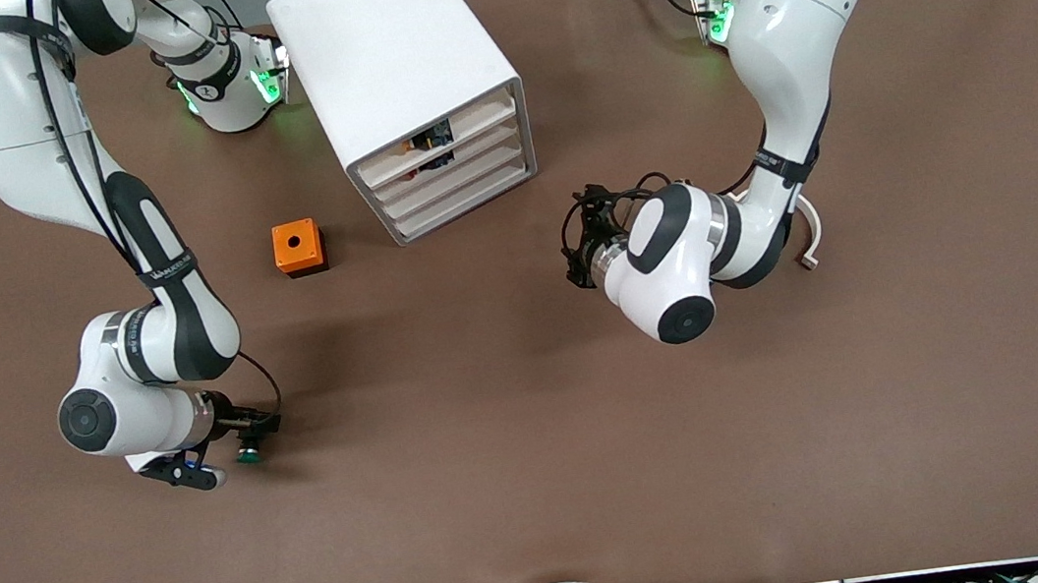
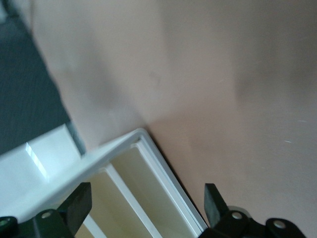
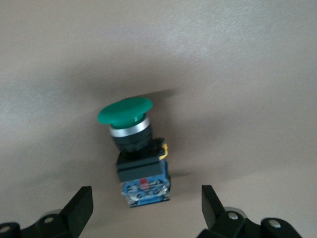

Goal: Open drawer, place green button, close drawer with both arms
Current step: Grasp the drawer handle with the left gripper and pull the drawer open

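Nearest the front camera, the green-capped button (image 1: 249, 453) lay on the brown surface (image 1: 523, 489), well clear of the cabinet (image 1: 415, 86) toward the right arm's end. The right end effector (image 1: 231, 444) hung low at it, fingers spread and empty, the button between them but not yet gripped. To do this well, I judged it should close on the black-and-blue body below the cap, squarely, so the piece cannot tip. An orange box (image 1: 298, 247) sat just beside the cabinet. All four drawers looked shut, including the third drawer (image 1: 458, 183). The left end effector (image 1: 584, 242) hovered open before the cabinet's front, holding nothing. No readable writing showed on the button or cabinet.
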Available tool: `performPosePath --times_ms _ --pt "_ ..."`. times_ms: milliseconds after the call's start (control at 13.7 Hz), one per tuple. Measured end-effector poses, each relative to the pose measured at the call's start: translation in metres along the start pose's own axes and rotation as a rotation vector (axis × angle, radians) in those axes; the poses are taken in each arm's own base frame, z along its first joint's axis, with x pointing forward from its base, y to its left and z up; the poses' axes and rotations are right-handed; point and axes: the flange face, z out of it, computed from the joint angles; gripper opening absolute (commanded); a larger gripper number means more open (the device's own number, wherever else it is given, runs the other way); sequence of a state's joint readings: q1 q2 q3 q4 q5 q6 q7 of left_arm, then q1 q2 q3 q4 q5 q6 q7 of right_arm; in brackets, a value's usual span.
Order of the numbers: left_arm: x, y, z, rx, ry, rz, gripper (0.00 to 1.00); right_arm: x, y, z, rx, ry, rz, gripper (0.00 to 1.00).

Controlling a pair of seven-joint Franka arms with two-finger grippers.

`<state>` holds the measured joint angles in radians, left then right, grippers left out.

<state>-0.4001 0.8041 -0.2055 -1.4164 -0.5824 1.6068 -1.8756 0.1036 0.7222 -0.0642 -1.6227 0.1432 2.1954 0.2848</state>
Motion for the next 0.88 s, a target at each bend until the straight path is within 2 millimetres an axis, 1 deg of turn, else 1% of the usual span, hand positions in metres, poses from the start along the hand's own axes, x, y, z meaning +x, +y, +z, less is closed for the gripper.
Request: performPosePath --times_ms 73,219,292,438,511,584,730,876 --pt "-0.001 0.005 0.012 0.033 -0.039 -0.051 1.00 0.002 0.004 0.003 -0.001 -0.003 0.006 0.71" --pt "-0.005 0.015 0.040 0.103 -0.102 -0.099 0.99 0.003 0.008 0.010 -0.003 -0.010 0.013 0.50" --pt "-0.010 0.017 0.057 0.131 -0.103 -0.117 0.98 0.004 0.007 0.011 -0.002 -0.010 0.016 0.42" --pt "-0.023 0.018 0.090 0.180 -0.092 -0.234 0.91 0.006 0.005 0.007 0.007 -0.002 0.041 0.22" --pt "-0.027 0.020 0.102 0.205 -0.107 -0.310 0.90 0.007 0.004 0.005 0.014 0.000 0.050 0.09" --pt "-0.028 0.023 0.113 0.231 -0.124 -0.372 0.83 0.008 0.003 0.004 0.021 0.002 0.057 0.02" --pt "-0.032 0.024 0.131 0.269 -0.125 -0.449 0.75 0.008 0.002 0.002 0.028 0.002 0.063 0.00" --pt "-0.043 0.018 0.147 0.288 -0.104 -0.495 0.69 0.007 0.002 0.002 0.023 -0.019 0.071 0.00"
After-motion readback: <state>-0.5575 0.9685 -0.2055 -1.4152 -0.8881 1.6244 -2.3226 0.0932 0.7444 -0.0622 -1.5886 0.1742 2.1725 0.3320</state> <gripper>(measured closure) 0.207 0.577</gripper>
